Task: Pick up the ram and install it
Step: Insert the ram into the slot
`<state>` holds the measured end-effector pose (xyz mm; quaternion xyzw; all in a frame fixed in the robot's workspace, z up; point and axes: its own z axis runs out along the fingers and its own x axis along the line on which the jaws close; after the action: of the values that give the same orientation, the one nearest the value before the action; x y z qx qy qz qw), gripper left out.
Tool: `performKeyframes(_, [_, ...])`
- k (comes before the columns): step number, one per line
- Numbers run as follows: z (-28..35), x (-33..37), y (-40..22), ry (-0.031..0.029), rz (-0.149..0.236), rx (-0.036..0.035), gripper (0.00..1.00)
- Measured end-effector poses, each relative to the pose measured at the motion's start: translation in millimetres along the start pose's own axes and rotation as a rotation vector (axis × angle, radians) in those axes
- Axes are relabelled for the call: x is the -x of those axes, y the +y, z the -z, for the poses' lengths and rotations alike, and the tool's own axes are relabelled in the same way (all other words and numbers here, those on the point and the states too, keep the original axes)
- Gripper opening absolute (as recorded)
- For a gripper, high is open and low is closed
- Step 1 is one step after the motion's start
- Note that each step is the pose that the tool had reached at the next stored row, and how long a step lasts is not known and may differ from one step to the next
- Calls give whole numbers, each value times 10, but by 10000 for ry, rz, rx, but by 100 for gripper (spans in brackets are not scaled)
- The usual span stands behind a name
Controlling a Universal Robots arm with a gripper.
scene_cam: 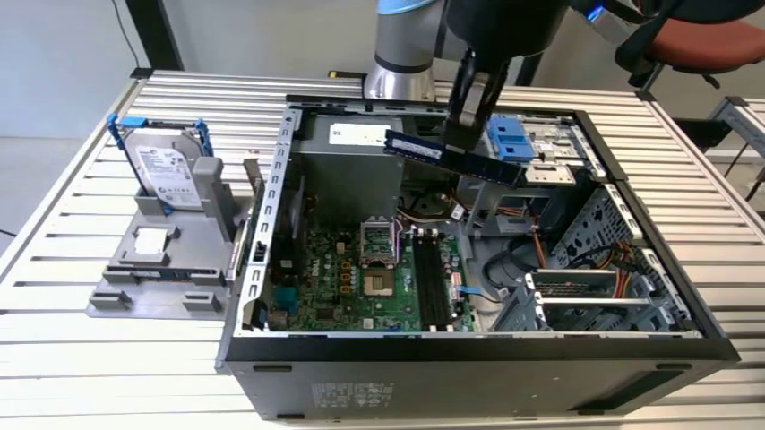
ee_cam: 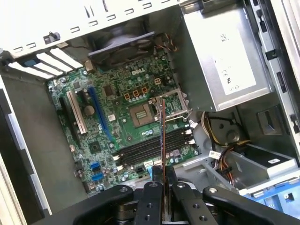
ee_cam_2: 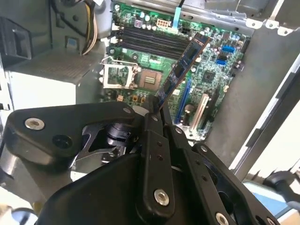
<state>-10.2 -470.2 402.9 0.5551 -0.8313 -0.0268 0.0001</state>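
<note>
1. The ram [scene_cam: 493, 168] is held by the pincer [scene_cam: 461, 143], whose fingers are closed narrowly on the strip near its middle, so that both ends stick out past the fingers.
2. In the exterior view the ram is seen in the air above the open computer case [scene_cam: 478, 345], standing on its long edge and touching nothing but the fingers.
3. In the second wrist view the ram [ee_cam_2: 183, 68] is seen reaching out from the pincer [ee_cam_2: 154, 110] over the green motherboard [ee_cam_2: 211, 75], with its row of black chips showing.
4. In the first wrist view the ram [ee_cam: 162, 140] is seen edge-on as a thin line rising from the pincer [ee_cam: 162, 187].
5. The long black memory slots [scene_cam: 433, 278] lie on the motherboard beside the processor socket [scene_cam: 379, 260], well apart from the ram and below it.
6. On the exterior view's left, a silver hard drive with a blue frame [scene_cam: 161, 166] stands upright in a grey holder [scene_cam: 156, 269] on the slatted table [scene_cam: 72, 358], beside the case.
</note>
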Motion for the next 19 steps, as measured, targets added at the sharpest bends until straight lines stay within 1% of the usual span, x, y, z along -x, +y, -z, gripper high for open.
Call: performKeyframes(19, [0, 0, 0, -149, -3324, -99, 0])
